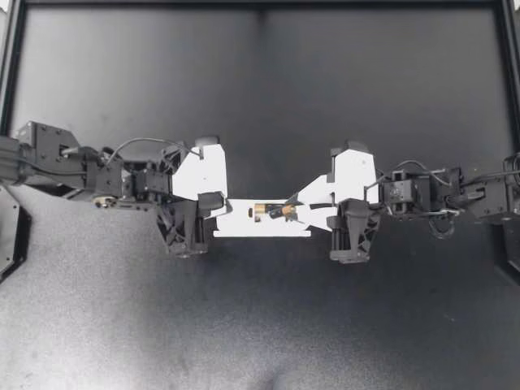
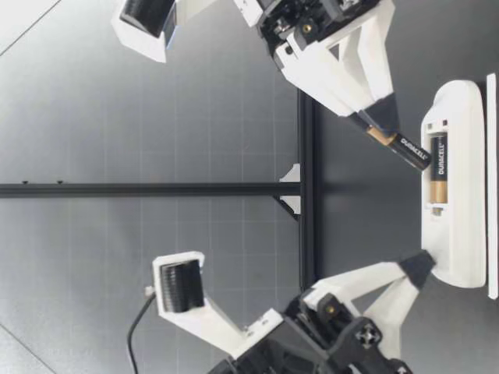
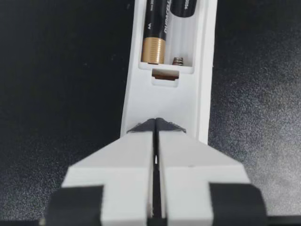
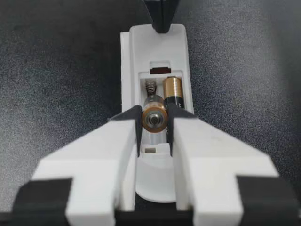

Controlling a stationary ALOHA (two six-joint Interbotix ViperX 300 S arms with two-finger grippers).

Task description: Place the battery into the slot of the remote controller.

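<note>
top cam looking straight down, far | low cam looking across my table, near | my wrist cams facing each other, both seeing the remote controller

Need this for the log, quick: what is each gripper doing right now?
Left gripper: shut, tips resting on the remote, gripping nothing.
Right gripper: shut on the battery.

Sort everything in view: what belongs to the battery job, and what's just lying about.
Job: remote controller; battery held in my right pincer; second battery already seated; empty slot beside it; my left pincer, shut, on the remote's end.
Lying about: black table; black frame rail.
</note>
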